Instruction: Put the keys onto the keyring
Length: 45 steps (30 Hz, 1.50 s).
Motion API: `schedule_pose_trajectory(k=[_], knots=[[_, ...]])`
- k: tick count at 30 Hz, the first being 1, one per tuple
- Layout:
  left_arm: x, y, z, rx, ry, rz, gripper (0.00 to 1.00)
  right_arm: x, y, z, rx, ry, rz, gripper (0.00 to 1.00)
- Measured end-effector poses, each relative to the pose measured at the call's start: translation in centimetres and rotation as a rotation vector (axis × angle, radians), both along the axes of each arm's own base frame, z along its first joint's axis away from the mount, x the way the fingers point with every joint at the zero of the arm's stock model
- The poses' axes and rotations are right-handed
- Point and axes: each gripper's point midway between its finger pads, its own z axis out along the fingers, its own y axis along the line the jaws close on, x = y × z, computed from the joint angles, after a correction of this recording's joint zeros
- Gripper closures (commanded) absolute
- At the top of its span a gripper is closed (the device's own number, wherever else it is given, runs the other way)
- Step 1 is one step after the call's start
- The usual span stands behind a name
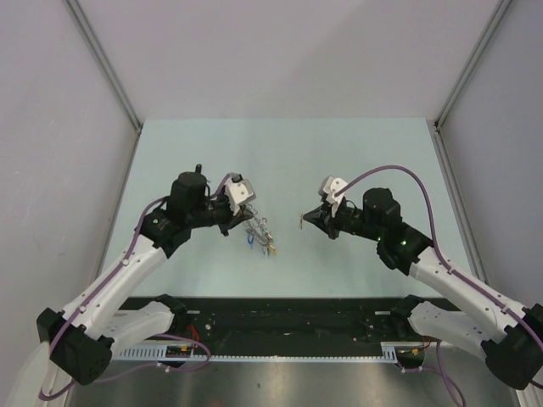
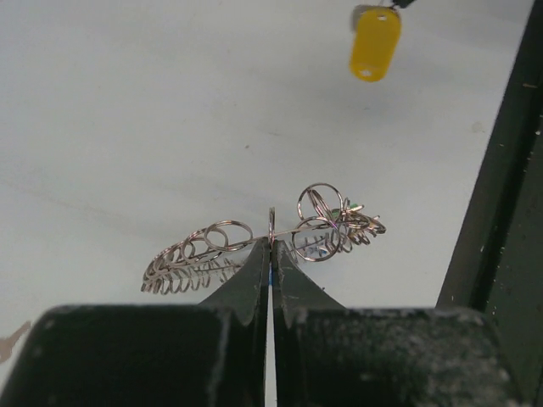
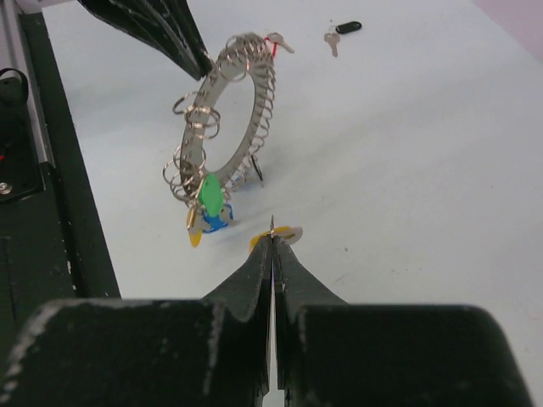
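My left gripper [image 2: 271, 244] is shut on the rim of the keyring [image 2: 316, 231], a silvery ring fringed with small rings. It holds the ring upright well above the table [image 1: 259, 231]. In the right wrist view the keyring [image 3: 214, 106] stands on edge with green, blue and orange tags [image 3: 206, 193] at its bottom, and the left gripper [image 3: 204, 68] grips its top left. My right gripper [image 3: 273, 237] is shut on the yellow key [image 3: 288, 234], a short way from the ring. The yellow head also shows in the left wrist view [image 2: 374, 42]. A red key [image 3: 276, 42] sits at the ring's top edge. A black key [image 3: 346, 27] lies on the table beyond.
The pale green table [image 1: 356, 153] is walled by grey panels at the back and sides. A black rail [image 1: 280, 314] runs along the near edge, and also shows in the left wrist view [image 2: 501, 195]. In the top view the two grippers [image 1: 242, 220] [image 1: 308, 220] face each other mid-table.
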Motion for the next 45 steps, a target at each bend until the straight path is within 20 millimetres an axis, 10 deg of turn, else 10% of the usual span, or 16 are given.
schedule_pose_trajectory(k=[17,45], knots=[[-2.9,-4.8,2.2,0.081,-0.121,-0.278,1.00,-1.5,1.5,2.3,-0.001,-0.173,0.181,1.00],[-3.8,-4.8,-0.6,0.066,-0.132,-0.303,1.00,-3.1,4.6,1.2,-0.085,-0.320,0.384,1.00]])
